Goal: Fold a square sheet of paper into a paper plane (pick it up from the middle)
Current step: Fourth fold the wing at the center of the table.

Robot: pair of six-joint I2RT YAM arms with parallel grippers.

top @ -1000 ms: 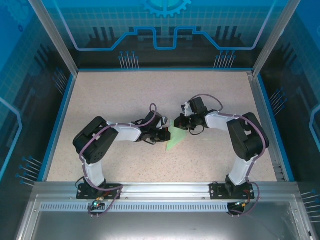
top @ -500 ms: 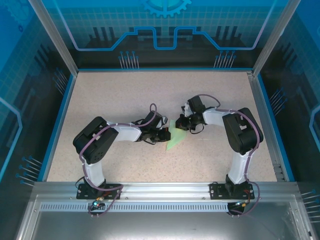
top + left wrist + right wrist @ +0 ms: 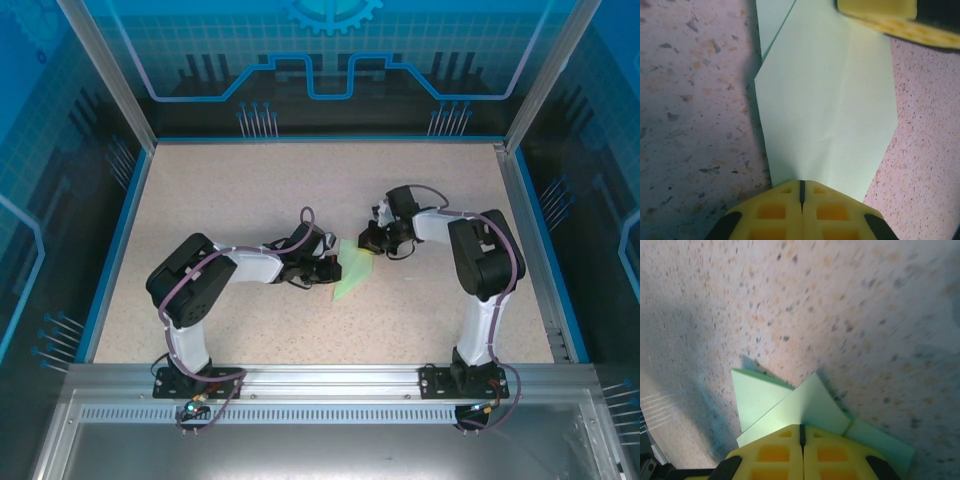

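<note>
The pale green sheet of paper (image 3: pixel 352 270), partly folded with straight creases, lies mid-table between both grippers. My left gripper (image 3: pixel 327 268) sits at its left edge. In the left wrist view its yellow fingertips (image 3: pixel 801 186) are shut and rest on the near end of the paper (image 3: pixel 825 100), where two creases meet. My right gripper (image 3: pixel 370 243) is at the paper's far right corner. In the right wrist view its fingers (image 3: pixel 801 432) are shut on a raised triangular flap (image 3: pixel 810 402) that casts a shadow. One right finger (image 3: pixel 880 12) shows in the left wrist view.
The speckled beige tabletop (image 3: pixel 250 190) is bounded by a blue rim (image 3: pixel 118 240) and angled aluminium posts (image 3: pixel 105 70). A metal rail (image 3: pixel 320 378) carrying the arm bases runs along the near edge. Both arms' elbows spread outward left and right.
The right gripper has shifted slightly right and away with its arm swinging in; the paper's right corner has stayed in place. The left arm has stayed put.
</note>
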